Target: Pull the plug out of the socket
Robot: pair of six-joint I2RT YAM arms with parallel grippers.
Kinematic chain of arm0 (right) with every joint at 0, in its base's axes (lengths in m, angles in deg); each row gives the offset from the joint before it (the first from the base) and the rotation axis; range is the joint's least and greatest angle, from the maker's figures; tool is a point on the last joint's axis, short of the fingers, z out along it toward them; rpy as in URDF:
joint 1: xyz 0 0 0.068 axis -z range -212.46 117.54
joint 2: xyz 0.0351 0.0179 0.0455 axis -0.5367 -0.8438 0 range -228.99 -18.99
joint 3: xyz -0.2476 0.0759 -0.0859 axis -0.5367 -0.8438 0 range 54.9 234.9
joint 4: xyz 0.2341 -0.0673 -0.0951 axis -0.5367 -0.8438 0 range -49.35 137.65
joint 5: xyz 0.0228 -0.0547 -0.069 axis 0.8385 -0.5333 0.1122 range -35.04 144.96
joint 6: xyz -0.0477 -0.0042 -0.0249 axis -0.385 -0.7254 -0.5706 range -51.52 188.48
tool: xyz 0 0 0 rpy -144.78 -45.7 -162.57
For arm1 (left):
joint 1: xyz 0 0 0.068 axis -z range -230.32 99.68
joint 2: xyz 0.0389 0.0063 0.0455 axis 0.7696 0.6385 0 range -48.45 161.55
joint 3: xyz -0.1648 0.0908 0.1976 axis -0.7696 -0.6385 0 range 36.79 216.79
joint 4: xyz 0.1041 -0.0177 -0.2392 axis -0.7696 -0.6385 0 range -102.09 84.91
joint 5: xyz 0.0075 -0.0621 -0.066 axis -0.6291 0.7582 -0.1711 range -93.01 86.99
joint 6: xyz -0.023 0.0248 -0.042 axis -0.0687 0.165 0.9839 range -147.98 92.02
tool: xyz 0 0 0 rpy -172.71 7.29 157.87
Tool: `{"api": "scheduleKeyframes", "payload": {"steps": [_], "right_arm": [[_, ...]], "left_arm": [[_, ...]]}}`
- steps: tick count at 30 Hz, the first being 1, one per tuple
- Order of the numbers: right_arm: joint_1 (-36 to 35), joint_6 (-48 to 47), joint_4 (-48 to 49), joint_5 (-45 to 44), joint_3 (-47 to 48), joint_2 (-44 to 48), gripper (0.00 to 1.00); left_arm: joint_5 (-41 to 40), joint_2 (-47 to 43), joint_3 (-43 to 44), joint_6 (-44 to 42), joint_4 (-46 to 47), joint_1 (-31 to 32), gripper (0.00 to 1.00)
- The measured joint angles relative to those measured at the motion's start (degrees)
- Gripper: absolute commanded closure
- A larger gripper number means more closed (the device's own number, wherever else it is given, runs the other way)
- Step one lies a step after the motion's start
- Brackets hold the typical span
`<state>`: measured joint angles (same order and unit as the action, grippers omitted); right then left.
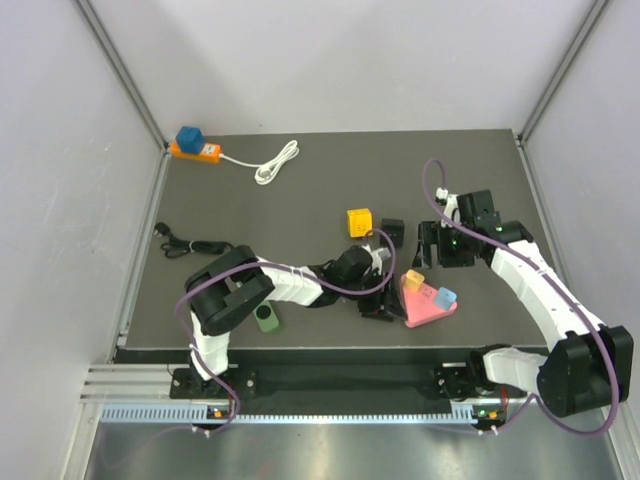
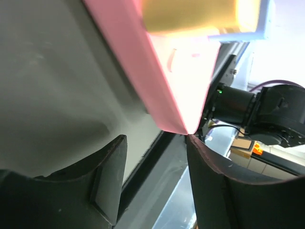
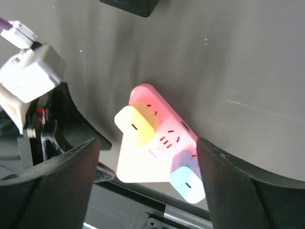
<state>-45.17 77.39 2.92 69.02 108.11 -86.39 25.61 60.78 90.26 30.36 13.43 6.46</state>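
The pink triangular socket lies near the table's front edge, with a yellow plug and a pale blue plug seated in it. My left gripper is low at the socket's left side and open. In the left wrist view, one corner of the socket touches the tip of the right finger, and the yellow plug shows at the top. My right gripper hovers open above the socket, looking down on the yellow plug and the blue plug. It touches neither.
An orange power strip with a blue plug and a white cable sits at the back left. A black cable, a yellow cube, a black block and a green block lie around the left arm.
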Motion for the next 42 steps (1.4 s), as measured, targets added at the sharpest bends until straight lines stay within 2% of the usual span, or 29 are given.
{"api": "scheduleKeyframes", "payload": {"steps": [2,3,11,19,27,36,37,38,42], "right_arm": [[-0.46,-0.22,0.48,0.46,-0.07,-0.57,0.29],[-0.9,-0.39,0.9,0.79,-0.33,-1.09,0.3],[-5.55,-0.76,1.7,2.03,-1.97,-6.25,0.32],[-8.44,-0.81,2.32,0.76,-1.97,-9.33,0.38],[-9.05,-0.81,3.04,-2.01,-1.95,-11.5,0.46],[-9.22,1.46,4.79,-4.22,-1.95,-12.26,0.7],[-9.22,2.12,4.96,-4.52,-1.97,-12.26,0.77],[-9.22,3.04,5.16,-4.98,-2.01,-12.24,0.79],[-9.27,7.8,6.51,-6.97,-3.06,-11.17,0.84]], "left_arm": [[-0.07,0.0,0.0,0.52,0.66,0.59,0.44],[-0.2,0.0,0.0,0.72,1.16,0.83,0.45],[-2.25,-5.2,-4.11,1.51,1.79,1.29,0.48],[-3.04,-11.96,-8.96,1.49,1.68,-0.61,0.48],[-4.07,-14.84,-10.58,0.33,0.09,-1.95,0.47],[-4.04,-14.97,-10.58,0.15,-0.28,-1.99,0.46],[-4.04,-14.97,-10.58,0.15,-0.28,-1.99,0.46],[-4.04,-14.97,-10.58,0.13,-0.31,-1.99,0.46],[-4.35,-14.97,-10.58,0.15,-0.35,-1.99,0.45]]}}
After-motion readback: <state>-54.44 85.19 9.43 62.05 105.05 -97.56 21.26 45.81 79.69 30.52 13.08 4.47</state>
